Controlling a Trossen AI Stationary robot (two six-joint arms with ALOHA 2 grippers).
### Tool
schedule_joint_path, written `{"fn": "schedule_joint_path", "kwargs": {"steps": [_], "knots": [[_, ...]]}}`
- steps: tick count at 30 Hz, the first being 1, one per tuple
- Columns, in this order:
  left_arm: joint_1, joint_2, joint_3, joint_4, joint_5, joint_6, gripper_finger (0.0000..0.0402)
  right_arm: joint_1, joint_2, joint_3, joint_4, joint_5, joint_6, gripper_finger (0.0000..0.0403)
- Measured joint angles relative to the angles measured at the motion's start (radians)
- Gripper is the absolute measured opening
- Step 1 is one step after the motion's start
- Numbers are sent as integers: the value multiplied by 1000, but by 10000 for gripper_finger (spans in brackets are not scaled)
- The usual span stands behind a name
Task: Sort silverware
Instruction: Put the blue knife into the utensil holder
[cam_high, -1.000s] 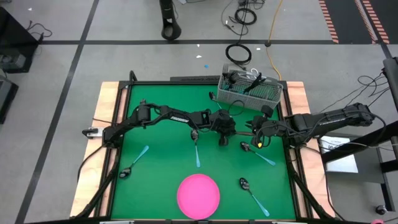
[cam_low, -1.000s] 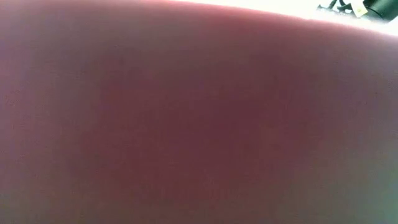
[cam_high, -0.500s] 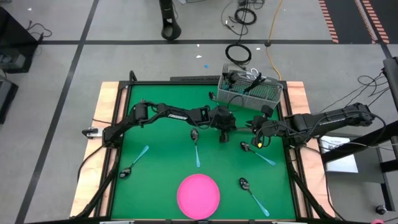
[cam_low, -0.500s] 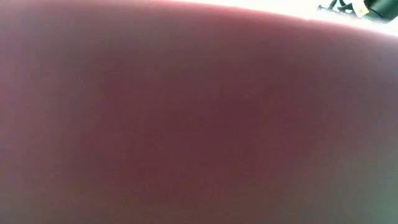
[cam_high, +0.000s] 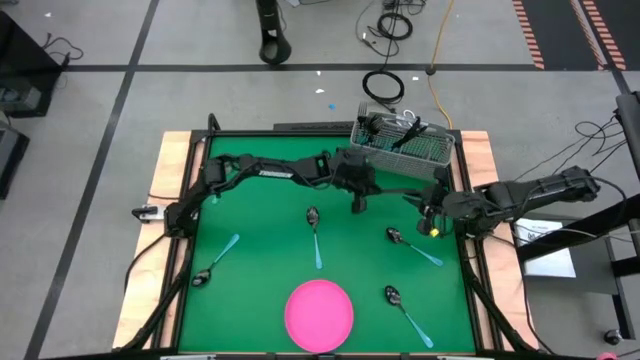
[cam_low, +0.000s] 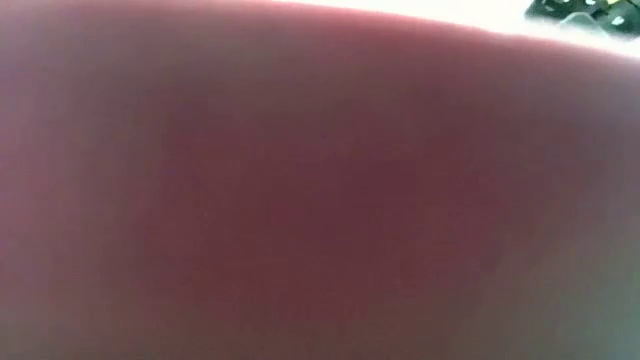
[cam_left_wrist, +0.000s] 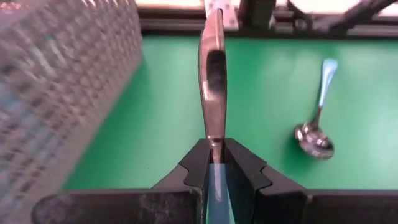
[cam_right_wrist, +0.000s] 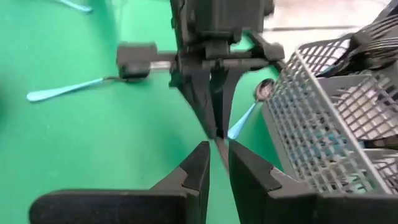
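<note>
L gripper (cam_left_wrist: 215, 163) pinching a utensil (cam_left_wrist: 213, 87) beside basket (cam_high: 400, 146), 1 o'clock; R gripper (cam_right_wrist: 216, 157) fingers nearly shut, holding unclear; handle could be catching the mesh rim

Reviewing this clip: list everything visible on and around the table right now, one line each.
Loose spoons: at least five, dark heads, light-blue handles, on the mat.
Held utensil: one, metal head, blue handle, beside the basket.
Wire basket: one, grey, far right corner, utensils inside.
Plate: one, pink, near edge.
Mat: one, green.
Left gripper: shut on the held utensil.
Right gripper: right side, facing the left gripper.
</note>
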Motion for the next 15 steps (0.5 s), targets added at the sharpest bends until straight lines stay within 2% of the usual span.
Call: {"fn": "schedule_joint_path", "kwargs": {"steps": [8,13,15], "knots": [[47,-56,0,3,25,-2,38,33,-188,-48,52,85,-11,50],[78,-108,0,2,59,-26,38,49,-228,-63,62,78,-19,50],[94,-135,0,3,77,-30,38,56,-226,-63,81,34,-37,50]]}}
